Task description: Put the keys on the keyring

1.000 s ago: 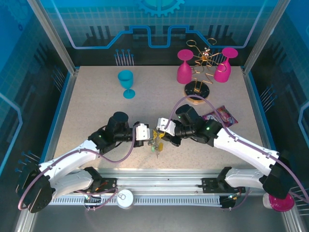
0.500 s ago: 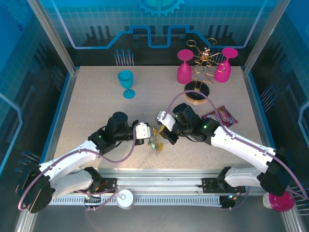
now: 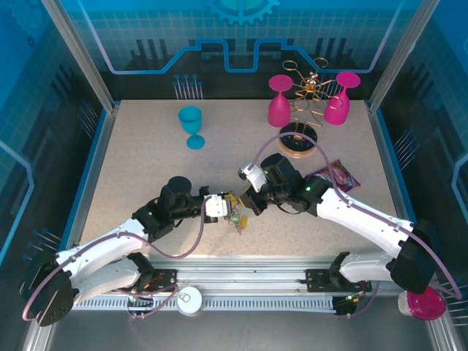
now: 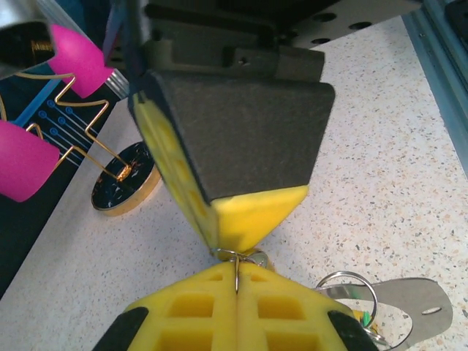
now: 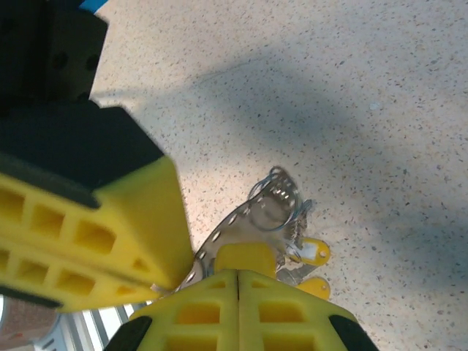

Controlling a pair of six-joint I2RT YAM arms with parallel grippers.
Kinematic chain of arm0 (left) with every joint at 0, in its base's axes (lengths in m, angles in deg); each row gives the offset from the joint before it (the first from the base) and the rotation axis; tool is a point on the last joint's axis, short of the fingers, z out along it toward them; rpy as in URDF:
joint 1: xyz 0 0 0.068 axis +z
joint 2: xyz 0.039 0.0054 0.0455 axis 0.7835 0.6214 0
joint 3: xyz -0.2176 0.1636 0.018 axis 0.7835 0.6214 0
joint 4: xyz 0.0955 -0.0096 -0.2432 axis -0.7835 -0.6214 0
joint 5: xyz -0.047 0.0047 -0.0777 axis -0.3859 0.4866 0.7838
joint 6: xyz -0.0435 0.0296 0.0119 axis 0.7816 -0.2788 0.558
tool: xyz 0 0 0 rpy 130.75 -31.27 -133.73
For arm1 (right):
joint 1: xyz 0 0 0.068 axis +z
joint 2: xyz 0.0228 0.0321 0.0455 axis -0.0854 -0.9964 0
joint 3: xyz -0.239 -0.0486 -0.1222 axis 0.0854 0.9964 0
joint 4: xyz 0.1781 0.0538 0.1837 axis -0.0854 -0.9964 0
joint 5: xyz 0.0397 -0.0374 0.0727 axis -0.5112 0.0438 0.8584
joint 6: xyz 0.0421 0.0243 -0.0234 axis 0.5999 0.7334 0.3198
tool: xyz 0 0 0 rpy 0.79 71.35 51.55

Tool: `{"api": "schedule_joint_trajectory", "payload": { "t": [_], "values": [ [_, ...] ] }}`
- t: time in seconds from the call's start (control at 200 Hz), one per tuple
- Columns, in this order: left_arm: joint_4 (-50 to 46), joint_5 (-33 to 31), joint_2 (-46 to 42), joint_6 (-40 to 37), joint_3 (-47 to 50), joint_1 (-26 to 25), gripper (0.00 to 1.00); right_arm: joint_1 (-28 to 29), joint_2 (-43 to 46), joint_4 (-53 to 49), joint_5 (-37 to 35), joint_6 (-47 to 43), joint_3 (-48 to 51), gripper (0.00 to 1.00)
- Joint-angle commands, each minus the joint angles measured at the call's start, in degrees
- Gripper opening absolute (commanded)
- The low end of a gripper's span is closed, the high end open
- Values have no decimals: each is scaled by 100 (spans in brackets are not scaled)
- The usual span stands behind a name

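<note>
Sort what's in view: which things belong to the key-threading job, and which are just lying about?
Job: keys, keyring.
Lying about: blue goblet, pink goblets, gold wire rack, foil packet.

Bright, even overhead light; soft broad shadows cross the counter [image 5: 351,88]; wrist views blur at close range.

Overhead camera behind the arms [image 3: 110,248], facing down the table [image 3: 146,168], both wrist cameras close-up along yellow fingertips [image 4: 190,322], all sharing the keys [image 3: 238,216].
</note>
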Motion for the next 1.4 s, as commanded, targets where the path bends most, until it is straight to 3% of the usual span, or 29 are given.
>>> {"api": "schedule_joint_trajectory", "payload": {
  "t": [0.0,0.19,0.4,0.46,0.58,0.71,0.855,0.956,1.066,1.231,1.396],
  "values": [
    [314,61,-117,-265,64,-91,0,-95,-49,311,284,370,-106,0],
    [415,-80,-125,-232,77,-100,0,-103,33,303,283,386,36,0],
    [243,-428,-147,-51,90,-100,0,-257,421,45,-805,255,544,0],
    [44,-500,-205,-7,73,-94,0,-274,532,-68,-1163,297,758,15],
    [-621,-719,-498,94,-11,-87,0,-275,528,-516,-1584,696,928,28],
    [-1405,-1081,-1071,236,17,-9,0,-141,361,-518,-1656,1507,1230,34],
    [-1877,-1646,-1583,565,86,139,0,398,-143,-51,-1602,2497,1394,37],
    [-1923,-1835,-1779,718,130,276,0,766,-587,275,-1416,2639,1364,38],
    [-1761,-1795,-1819,833,225,360,0,965,-787,537,-1332,1904,1390,37],
    [-1430,-1718,-1717,947,365,373,0,983,-321,1082,-1493,393,1875,36],
    [-1198,-1689,-1669,958,467,382,0,948,412,1070,-1334,-2339,1822,36]
  ]
}}
